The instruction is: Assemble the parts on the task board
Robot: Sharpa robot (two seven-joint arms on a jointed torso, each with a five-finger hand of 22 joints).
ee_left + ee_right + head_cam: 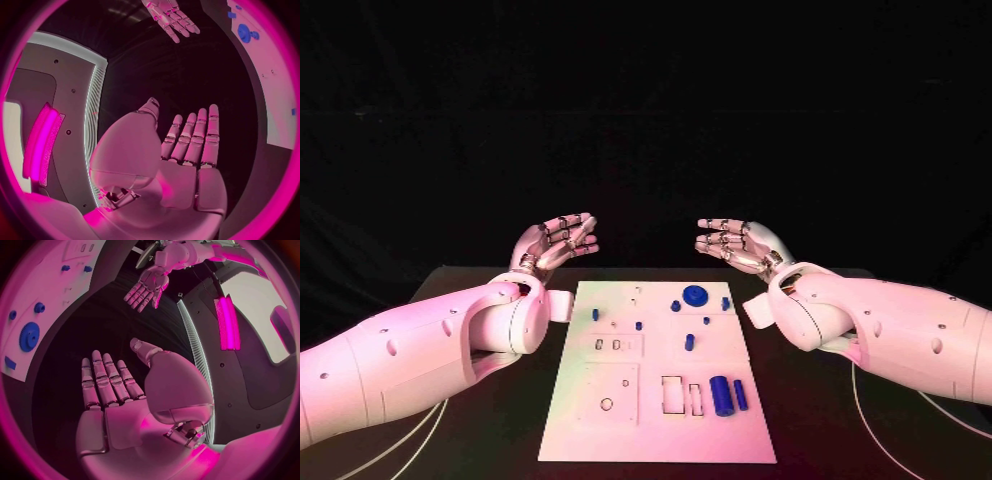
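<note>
**Both hands empty, parts lying on the board**

Nearest you, the task board [661, 420] lies flat in the middle of the black table [459, 440]. Count the blue parts on it: two upright-lying cylinders [721, 395] side by side near the close right corner, one round disc [695, 294] near the far edge, and about seven smaller blue pieces [688, 342] scattered between them. Beyond the far edge you see two hands raised above the table, fingertips pointing toward each other, well apart. Your left hand [560, 240] holds nothing, fingers spread. Your right hand [737, 243] is likewise empty, fingers extended and apart.
</note>
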